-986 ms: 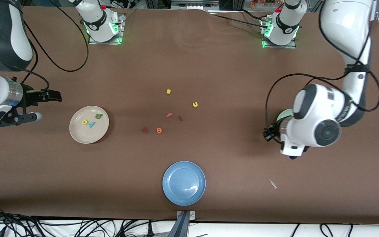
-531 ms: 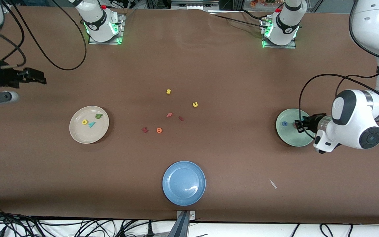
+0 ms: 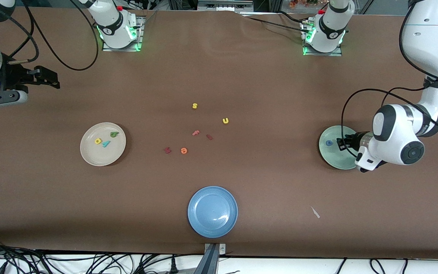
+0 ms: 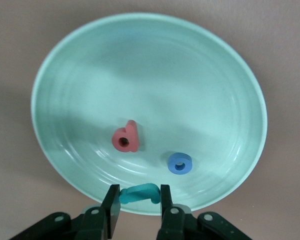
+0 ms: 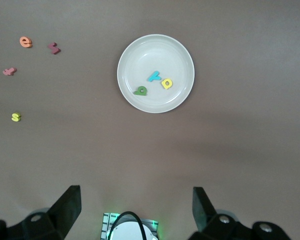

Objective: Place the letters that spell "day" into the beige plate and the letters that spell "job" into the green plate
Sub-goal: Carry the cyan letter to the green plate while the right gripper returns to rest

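Three "day" letters (image 3: 105,139) lie in the beige plate (image 3: 91,156), while over the green plate (image 4: 140,60) the left gripper (image 4: 137,200) pinches the teal "j" (image 4: 139,193), the last to drop; the right gripper (image 5: 136,205) hangs spread.

plate (image 4: 65,75) mint green | "j" (image 4: 139,193) teal | "o" (image 4: 180,163) blue | "b" (image 4: 126,138) salmon-red

The left arm bends down from its end of the desk, its left gripper (image 4: 137,205) low, fingers (image 4: 111,206) drawn close on a teal "j" (image 4: 139,193) pinched between them. The right arm waits raised at its own end, its right gripper (image 5: 136,210) with fingers (image 5: 70,206) spread wide, nothing between them.
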`<action>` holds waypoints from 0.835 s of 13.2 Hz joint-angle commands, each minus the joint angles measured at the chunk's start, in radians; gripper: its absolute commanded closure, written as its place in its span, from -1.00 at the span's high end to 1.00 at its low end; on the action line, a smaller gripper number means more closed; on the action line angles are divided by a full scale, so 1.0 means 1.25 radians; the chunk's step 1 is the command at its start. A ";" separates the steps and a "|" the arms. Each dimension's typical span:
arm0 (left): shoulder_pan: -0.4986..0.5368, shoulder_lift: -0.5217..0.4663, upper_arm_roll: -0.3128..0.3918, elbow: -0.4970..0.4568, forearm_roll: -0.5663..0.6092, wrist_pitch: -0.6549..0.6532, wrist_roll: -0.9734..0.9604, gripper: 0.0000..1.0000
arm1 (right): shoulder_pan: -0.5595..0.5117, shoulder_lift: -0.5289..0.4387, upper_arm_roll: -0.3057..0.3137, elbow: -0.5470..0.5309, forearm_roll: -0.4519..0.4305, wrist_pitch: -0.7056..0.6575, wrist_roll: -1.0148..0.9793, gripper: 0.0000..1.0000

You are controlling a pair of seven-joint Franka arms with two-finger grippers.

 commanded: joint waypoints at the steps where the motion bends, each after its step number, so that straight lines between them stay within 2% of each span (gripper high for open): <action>1: 0.000 -0.010 0.001 -0.021 0.020 0.015 0.018 0.78 | 0.028 -0.063 -0.035 -0.065 0.016 0.021 0.013 0.97; 2: 0.000 -0.011 0.001 -0.016 0.020 0.014 0.018 1.00 | 0.050 -0.071 -0.060 -0.074 0.016 0.021 0.014 0.97; 5: 0.007 -0.037 0.001 -0.003 0.021 0.009 0.019 1.00 | 0.060 -0.072 -0.076 -0.073 0.017 0.009 0.013 0.97; 11: 0.011 -0.111 0.006 0.158 0.021 0.002 0.036 1.00 | 0.060 -0.061 -0.089 -0.060 0.036 0.002 0.010 0.99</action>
